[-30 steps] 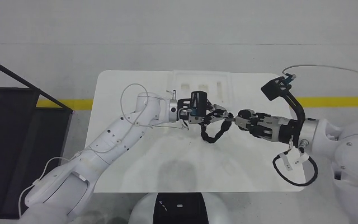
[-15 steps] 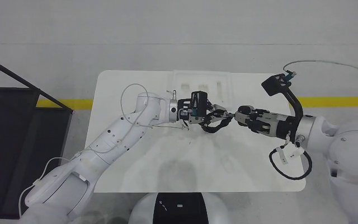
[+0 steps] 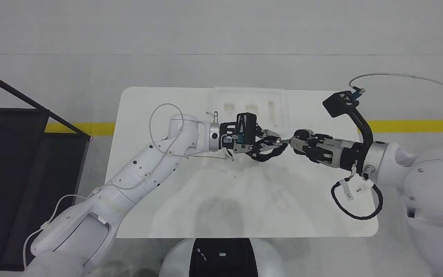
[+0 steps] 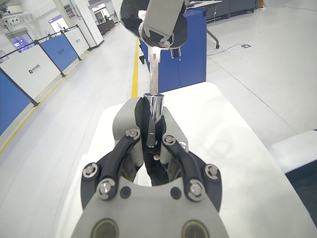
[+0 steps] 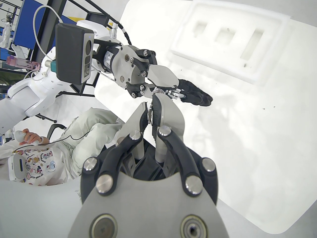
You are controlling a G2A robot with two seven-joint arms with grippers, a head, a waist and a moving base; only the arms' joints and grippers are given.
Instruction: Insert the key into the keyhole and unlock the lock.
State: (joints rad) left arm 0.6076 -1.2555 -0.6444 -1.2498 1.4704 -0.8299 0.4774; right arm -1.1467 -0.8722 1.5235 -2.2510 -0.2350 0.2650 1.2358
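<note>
free: near table (image 3: pixel 180 201) | blocked: foam tray (image 3: pixel 223 97) far edge, left claw (image 4: pixel 151 111), right claw (image 5: pixel 149 112) centre

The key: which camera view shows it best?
The left wrist view: the whole blade of the key shows, from the right gripper down to the chrome end of the lock. The right wrist view gives just a sliver between the pads; the top view, a tiny speck.

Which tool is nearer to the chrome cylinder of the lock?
Left. The left tool clamps the cylinder; the right tool is apart, holding the key whose tip meets its end.
</note>
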